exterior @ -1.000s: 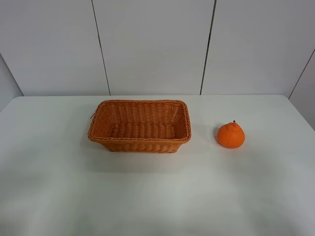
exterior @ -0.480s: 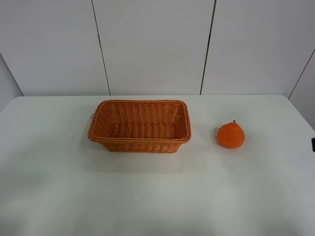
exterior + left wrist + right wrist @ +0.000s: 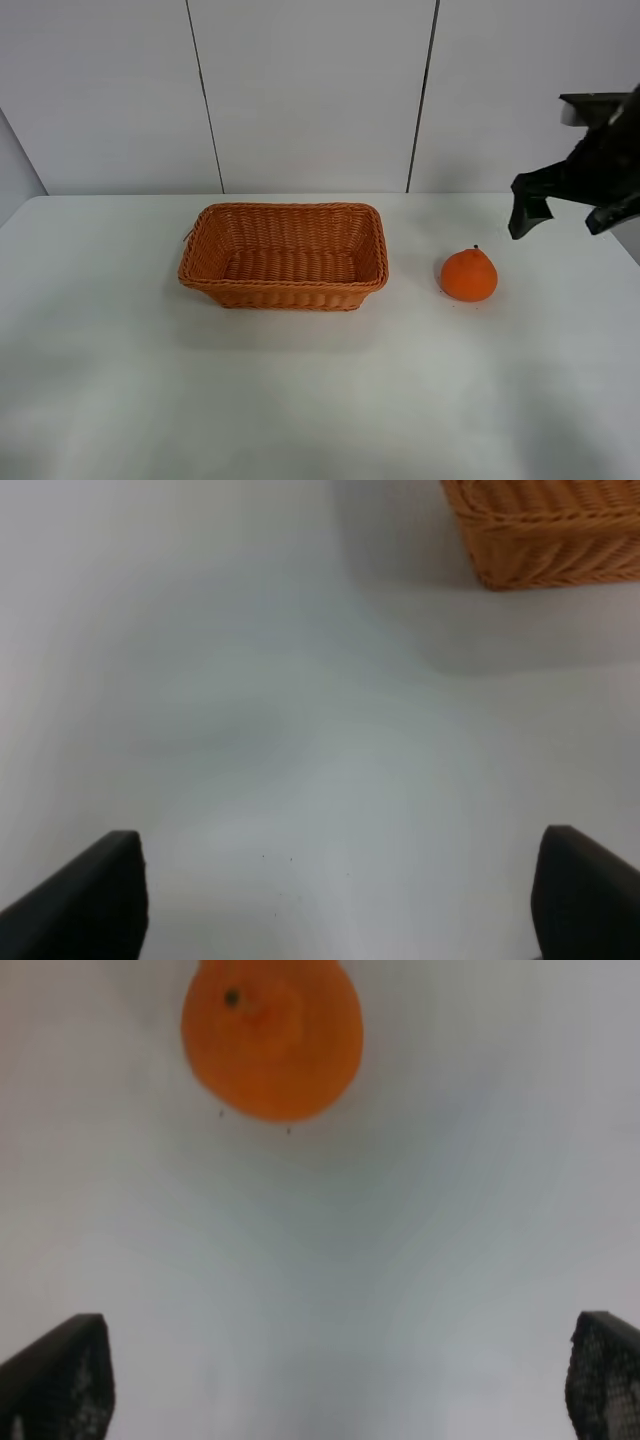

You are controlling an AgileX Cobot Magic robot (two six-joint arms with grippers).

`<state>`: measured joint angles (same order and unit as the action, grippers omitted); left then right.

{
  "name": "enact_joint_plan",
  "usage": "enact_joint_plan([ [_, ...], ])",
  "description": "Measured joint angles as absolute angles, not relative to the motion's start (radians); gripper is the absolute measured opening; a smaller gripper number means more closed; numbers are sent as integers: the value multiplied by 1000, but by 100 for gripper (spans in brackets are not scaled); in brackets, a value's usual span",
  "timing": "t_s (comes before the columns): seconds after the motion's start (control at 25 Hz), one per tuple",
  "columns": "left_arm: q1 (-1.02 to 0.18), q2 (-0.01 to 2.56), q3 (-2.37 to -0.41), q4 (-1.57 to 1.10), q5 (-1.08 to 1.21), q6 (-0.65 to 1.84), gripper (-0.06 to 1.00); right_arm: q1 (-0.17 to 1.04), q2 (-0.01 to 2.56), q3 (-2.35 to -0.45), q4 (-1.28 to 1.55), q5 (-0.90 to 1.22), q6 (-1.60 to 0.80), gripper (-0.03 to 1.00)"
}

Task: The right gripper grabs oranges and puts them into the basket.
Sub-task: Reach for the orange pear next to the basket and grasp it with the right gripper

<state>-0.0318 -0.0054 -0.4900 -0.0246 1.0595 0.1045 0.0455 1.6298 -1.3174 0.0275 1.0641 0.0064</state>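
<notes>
The orange [image 3: 469, 275] stands on the white table, to the right of the wicker basket [image 3: 290, 296], which holds nothing. My right gripper [image 3: 568, 214] hangs in the air above and to the right of the orange, open and empty. In the right wrist view the orange [image 3: 272, 1035] lies well ahead of the open right gripper [image 3: 330, 1380], apart from it. My left gripper [image 3: 340, 900] is open and empty over bare table, with a corner of the basket [image 3: 550, 530] far ahead of it. The left arm does not show in the exterior high view.
The white table [image 3: 300, 400] carries only the basket and the orange. Its right edge [image 3: 615, 240] runs well to the right of the orange. A pale panelled wall [image 3: 310, 90] stands behind the table.
My right arm has come into the exterior view from the right edge and now hangs above and right of the orange. Orange and basket have not moved.
</notes>
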Motion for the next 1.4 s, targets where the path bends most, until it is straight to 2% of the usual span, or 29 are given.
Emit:
enact_joint_plan([
  [0.16,-32,-5,-490,-25,1060,104,88,46,1816,-1484,46,1093,-7,69],
  [0.36,-32,-5,-490,-25,1060,104,88,56,1926,-1577,61,1097,-24,69],
  [0.6,-32,-5,-490,-25,1060,104,88,106,1959,-1586,44,1072,-37,69],
  [1.4,-32,-5,-490,-25,1060,104,88,103,2230,-1586,35,1002,-25,69],
])
